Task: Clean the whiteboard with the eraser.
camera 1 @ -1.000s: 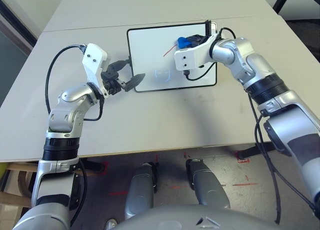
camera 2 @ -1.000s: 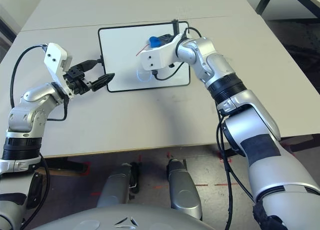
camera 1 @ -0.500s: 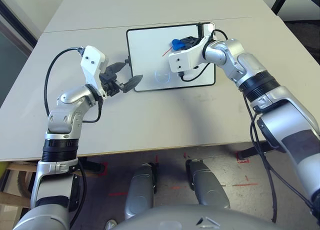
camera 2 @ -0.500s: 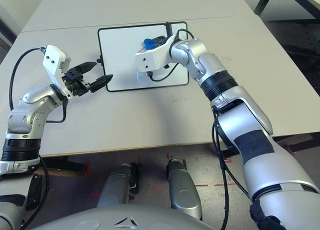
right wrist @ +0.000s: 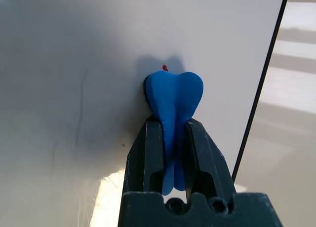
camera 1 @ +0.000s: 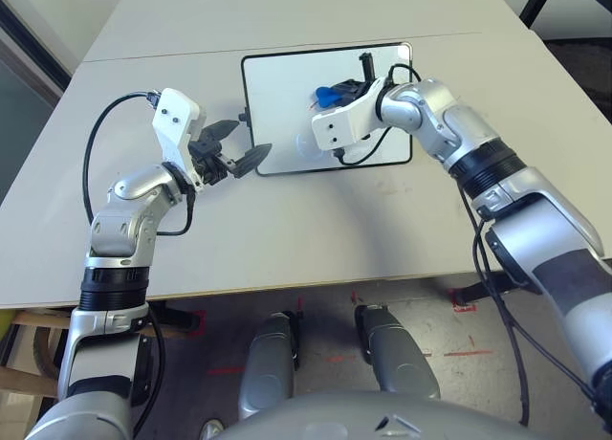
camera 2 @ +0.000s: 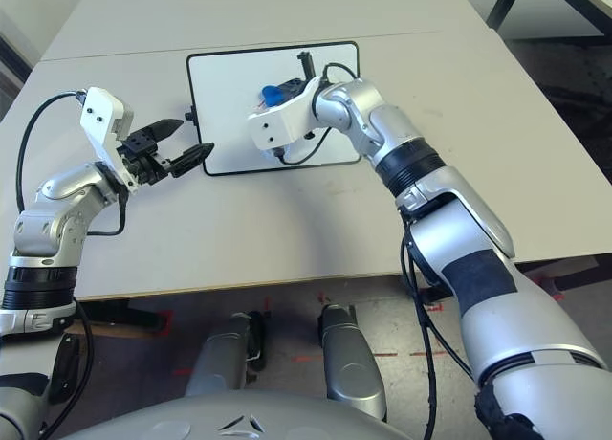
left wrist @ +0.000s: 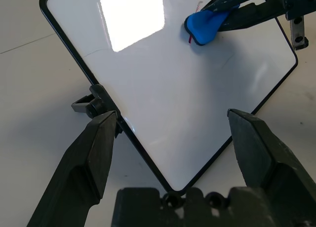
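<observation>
The whiteboard (camera 1: 277, 105) lies flat on the table at the back centre, black-framed. My right gripper (camera 1: 333, 97) is shut on the blue eraser (camera 1: 325, 96) and presses it onto the board's middle upper part. In the right wrist view the eraser (right wrist: 174, 96) stands on end between my fingers (right wrist: 145, 148), with a tiny red mark (right wrist: 164, 67) just beyond it. My left gripper (camera 1: 244, 143) is open at the board's left edge, its fingers (left wrist: 94, 153) astride the near-left corner beside a black knob (left wrist: 91, 104).
The grey table (camera 1: 287, 230) has bare room in front of the board down to its front edge. A seam (camera 1: 172, 55) crosses the table behind the board. A black cable (camera 1: 361, 157) from my right wrist hangs over the board's right part.
My right gripper has slid the eraser leftward across the board, and the red stroke seen earlier is mostly covered by the eraser. My left gripper has stayed at the board's left edge.
</observation>
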You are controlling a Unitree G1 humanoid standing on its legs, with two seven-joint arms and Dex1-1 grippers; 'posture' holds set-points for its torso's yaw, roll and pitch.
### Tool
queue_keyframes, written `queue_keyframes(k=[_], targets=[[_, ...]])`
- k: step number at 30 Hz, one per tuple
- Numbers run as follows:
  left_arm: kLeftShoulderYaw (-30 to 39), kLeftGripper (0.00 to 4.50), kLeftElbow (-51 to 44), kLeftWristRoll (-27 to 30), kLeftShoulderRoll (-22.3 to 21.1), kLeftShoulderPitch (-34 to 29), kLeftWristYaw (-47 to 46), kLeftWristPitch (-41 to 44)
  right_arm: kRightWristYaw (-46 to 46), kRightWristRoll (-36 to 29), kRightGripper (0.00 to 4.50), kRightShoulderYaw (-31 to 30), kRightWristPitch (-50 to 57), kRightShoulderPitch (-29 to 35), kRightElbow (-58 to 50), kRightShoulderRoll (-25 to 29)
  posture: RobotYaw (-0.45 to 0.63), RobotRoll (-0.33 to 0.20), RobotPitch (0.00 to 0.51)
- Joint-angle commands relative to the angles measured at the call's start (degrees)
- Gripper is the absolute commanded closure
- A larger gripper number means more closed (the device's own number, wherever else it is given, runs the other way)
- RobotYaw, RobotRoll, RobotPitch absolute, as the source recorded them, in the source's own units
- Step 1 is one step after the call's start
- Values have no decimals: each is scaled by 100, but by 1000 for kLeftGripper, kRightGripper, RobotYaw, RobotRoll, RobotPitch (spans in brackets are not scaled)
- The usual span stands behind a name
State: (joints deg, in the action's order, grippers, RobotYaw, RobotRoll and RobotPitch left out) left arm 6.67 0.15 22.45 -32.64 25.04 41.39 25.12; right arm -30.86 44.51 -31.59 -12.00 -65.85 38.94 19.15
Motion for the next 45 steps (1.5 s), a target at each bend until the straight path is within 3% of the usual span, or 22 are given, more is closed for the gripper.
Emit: queue_keyframes(k=[1,24,45], targets=[[1,0,-136,-25,-13,-82,-44,48,-144,1,4126,-147,28,157,-165,-88,-92,0,189],[-149,0,-138,-54,101,12,-124,141,-569,128,4132,-186,481,-70,-310,43,-120,0,180],[-206,0,-38,-91,192,32,-120,80,-788,274,4132,-192,623,-505,242,425,-124,0,168]])
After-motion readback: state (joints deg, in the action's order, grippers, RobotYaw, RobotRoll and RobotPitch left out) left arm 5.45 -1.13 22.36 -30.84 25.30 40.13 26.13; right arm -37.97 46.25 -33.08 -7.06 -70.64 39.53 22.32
